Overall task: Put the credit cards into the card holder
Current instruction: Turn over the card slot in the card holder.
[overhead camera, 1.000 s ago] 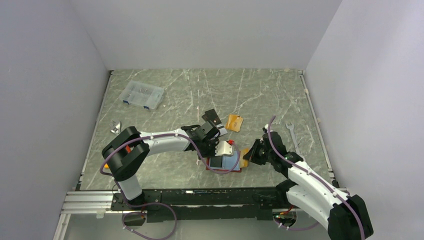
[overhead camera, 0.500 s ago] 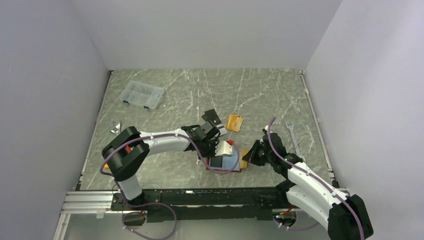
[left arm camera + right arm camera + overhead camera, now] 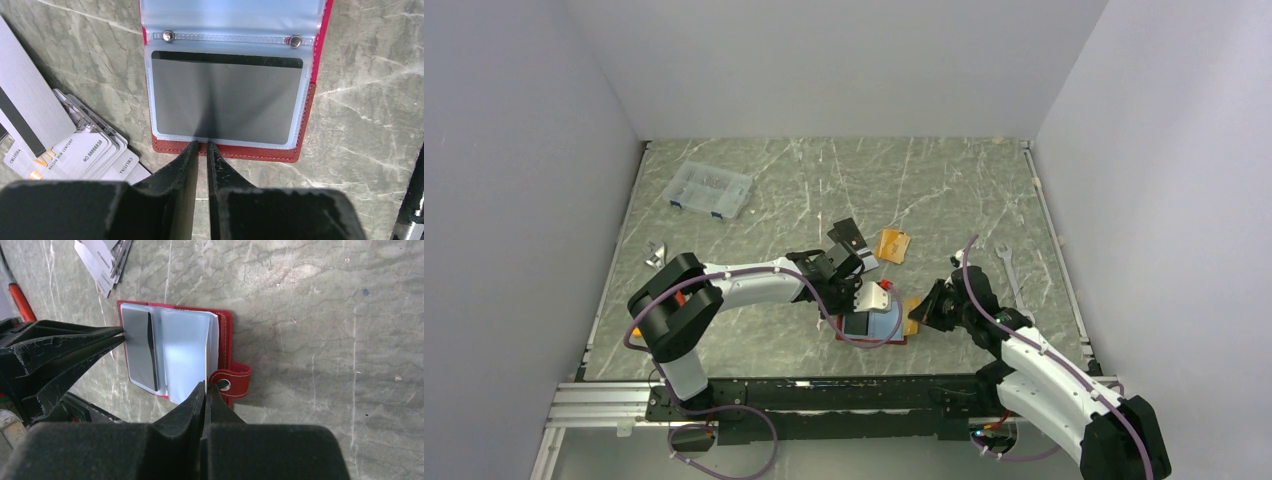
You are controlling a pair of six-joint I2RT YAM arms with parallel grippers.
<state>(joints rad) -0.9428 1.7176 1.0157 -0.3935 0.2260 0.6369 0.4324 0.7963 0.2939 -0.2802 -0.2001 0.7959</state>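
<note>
The dark-red card holder [image 3: 879,328] lies open near the table's front, its pale blue sleeves up. In the left wrist view the card holder [image 3: 260,152] has a dark grey card [image 3: 225,97] fully inside the near sleeve. My left gripper [image 3: 201,145] is shut, its tips against the holder's near edge. My right gripper [image 3: 205,385] is shut on an orange card at the pale sleeves [image 3: 185,350], beside the snap strap [image 3: 235,380]. Several grey-white credit cards [image 3: 75,147] lie fanned behind the holder. A black card [image 3: 846,235] lies behind the left gripper [image 3: 856,303].
A clear plastic compartment box [image 3: 709,189] stands at the back left. An orange flat item [image 3: 892,244] lies behind the holder. A wrench [image 3: 1010,272] lies at the right, a metal tool [image 3: 654,254] at the left. A red-handled tool [image 3: 20,300] shows in the right wrist view.
Almost nothing differs. My right arm has shifted very slightly; both grippers stay at the card holder.
</note>
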